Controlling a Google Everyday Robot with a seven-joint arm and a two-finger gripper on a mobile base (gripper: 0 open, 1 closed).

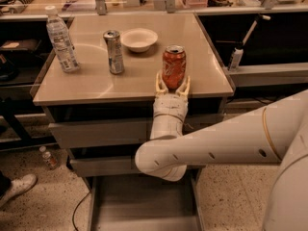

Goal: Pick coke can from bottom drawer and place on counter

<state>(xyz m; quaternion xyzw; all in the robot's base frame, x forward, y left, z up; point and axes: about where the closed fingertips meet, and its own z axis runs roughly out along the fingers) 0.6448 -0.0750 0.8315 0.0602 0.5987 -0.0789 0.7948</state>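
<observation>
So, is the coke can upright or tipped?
Upright: the coke can stands on the counter near its front edge, silver top up, the claw slightly open around its lower half.
</observation>
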